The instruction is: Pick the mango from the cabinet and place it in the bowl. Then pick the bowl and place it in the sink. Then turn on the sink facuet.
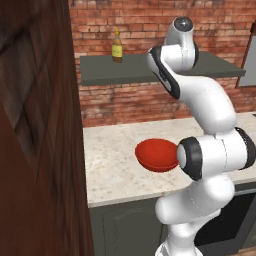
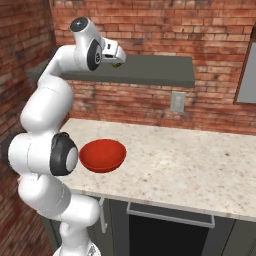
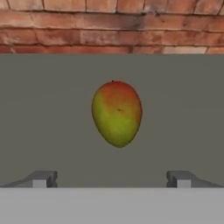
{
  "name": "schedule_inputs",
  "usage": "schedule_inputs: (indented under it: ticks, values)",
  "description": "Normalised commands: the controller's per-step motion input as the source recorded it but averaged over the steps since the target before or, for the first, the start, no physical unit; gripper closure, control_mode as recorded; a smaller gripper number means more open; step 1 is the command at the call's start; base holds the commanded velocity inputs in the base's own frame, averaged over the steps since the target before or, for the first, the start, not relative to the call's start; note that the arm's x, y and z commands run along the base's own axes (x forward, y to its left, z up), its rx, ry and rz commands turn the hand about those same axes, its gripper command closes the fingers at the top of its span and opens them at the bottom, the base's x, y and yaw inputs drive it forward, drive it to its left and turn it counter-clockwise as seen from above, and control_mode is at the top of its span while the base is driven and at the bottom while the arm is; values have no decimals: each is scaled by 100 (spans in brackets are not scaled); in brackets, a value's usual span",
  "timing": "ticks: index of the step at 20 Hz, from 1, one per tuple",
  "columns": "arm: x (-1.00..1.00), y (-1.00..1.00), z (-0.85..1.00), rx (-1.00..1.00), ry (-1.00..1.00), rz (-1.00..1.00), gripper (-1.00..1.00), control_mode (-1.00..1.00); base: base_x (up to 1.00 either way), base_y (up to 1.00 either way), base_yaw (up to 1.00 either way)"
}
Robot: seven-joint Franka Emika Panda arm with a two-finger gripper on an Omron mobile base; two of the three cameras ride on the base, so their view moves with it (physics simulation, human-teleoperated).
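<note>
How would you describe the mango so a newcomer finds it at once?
Look at the brick back wall and find the dark grey shelf mounted on it. The mango lies on that board: a small oval fruit, green with a red blush, unlike the tall yellow bottle standing further along.

Even, flat rendered light, no glare; my hand view looks soft, mango (image 3: pixel 117 113) slightly blurred; brick side wall dark and smeared close up.

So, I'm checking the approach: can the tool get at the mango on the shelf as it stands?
Probably yes. The tool is open, the mango lies centred ahead of it on the bare shelf, and nothing stands between them.
</note>
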Motion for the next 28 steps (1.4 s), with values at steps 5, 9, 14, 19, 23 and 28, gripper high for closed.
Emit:
schedule_inputs:
  ticks: [5, 9, 14, 19, 23, 28]
  values:
    - [60, -13, -37, 4, 0, 0, -100, -100, 0, 0, 0]
    - [48, -13, -18, 3, 0, 0, -100, -100, 0, 0, 0]
    - [19, -16, 0, 1, 0, 0, -100, -100, 0, 0, 0]
    - [3, -12, 0, 1, 0, 0, -100, -100, 0, 0, 0]
    - [-14, 0, -2, 1, -2, 0, 100, -100, 0, 0, 0]
    - [-71, 23, -11, 0, -14, 5, 100, -100, 0, 0, 0]
